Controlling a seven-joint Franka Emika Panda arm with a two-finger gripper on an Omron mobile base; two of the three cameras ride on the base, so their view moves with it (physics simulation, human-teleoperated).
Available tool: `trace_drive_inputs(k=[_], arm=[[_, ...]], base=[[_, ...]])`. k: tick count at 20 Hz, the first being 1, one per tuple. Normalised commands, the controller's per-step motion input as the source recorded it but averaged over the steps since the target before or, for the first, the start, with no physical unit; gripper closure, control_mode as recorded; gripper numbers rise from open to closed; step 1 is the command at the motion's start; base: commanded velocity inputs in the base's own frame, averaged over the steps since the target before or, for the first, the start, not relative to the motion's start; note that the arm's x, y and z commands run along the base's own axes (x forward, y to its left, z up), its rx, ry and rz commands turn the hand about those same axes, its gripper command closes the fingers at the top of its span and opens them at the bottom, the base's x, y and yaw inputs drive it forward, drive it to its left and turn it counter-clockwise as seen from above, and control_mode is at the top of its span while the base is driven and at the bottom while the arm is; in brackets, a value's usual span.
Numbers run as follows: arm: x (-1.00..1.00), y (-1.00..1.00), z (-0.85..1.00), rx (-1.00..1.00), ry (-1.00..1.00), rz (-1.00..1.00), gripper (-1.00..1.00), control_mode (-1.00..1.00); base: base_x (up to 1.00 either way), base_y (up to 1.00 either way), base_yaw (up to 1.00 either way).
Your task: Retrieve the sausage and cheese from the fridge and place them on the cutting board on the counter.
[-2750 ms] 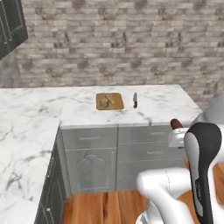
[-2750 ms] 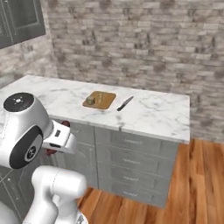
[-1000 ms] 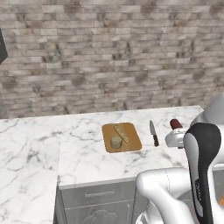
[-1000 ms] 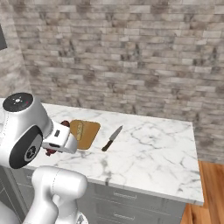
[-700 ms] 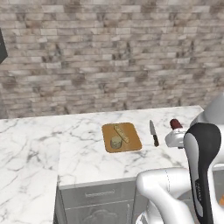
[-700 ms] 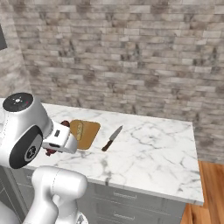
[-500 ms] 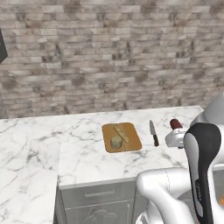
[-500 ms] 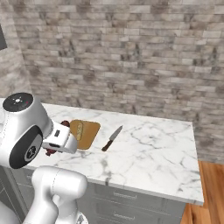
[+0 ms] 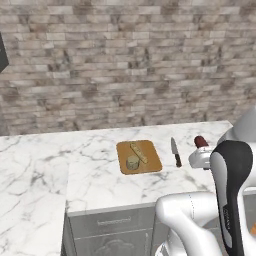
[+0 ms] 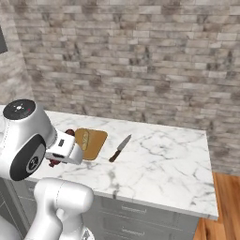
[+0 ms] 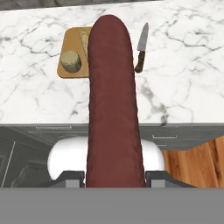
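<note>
On the counter [image 9: 100, 185], the cutting board [image 9: 150, 161] is lying flat near the middle of the marble top, with a pale round chunk, the cheese [image 9: 132, 162], sitting on its near half and a second pale strip [image 9: 139, 152] lying diagonally at the board's 12 o'clock side. A knife [image 9: 175, 152] with a dark handle is resting on the marble just beside the board, at its 3 o'clock in the left base view, apart from it, blade pointing toward the brick wall [image 9: 125, 65]. The gripper [image 11: 114, 177] is hanging in front of the counter edge, clear of the marble, with the jaws clamping the sausage [image 11: 113, 105] between them; in the hand view the link is running from 6 o'clock up to 12 o'clock, its rounded far end overlapping the board's right edge. In the left base view the sausage [image 9: 200, 141] is showing as a dark red tip poking out above the white hand at the knife's 3 o'clock. In the right base view the sausage [image 10: 61, 152] is peeking out either side of the hand, at the 9 o'clock side of the cutting board [image 10: 93, 143], with the knife [image 10: 120, 148] at the board's 3 o'clock. Grey drawer fronts [image 11: 183, 138] are showing below the counter lip.
</note>
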Motion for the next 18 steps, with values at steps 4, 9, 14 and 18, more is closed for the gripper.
trace_drive_inputs(k=[4, 9, 14, 18], arm=[[0.16, -0.17, -0.01, 0.01, 0.02, 0.05, 1.00, -1.00], [0.73, -0.37, -0.06, 0.05, 0.15, 0.18, 1.00, -1.00], [0.95, -0.02, -0.05, 0.03, 0.16, 0.08, 1.00, -1.00], [0.81, 0.44, -0.38, 0.00, 0.05, 0.02, 1.00, -1.00]], base=[[0.00, 0.00, 0.00], [0.00, 0.00, 0.00], [0.00, 0.00, 0.00], [0.00, 0.00, 0.00]])
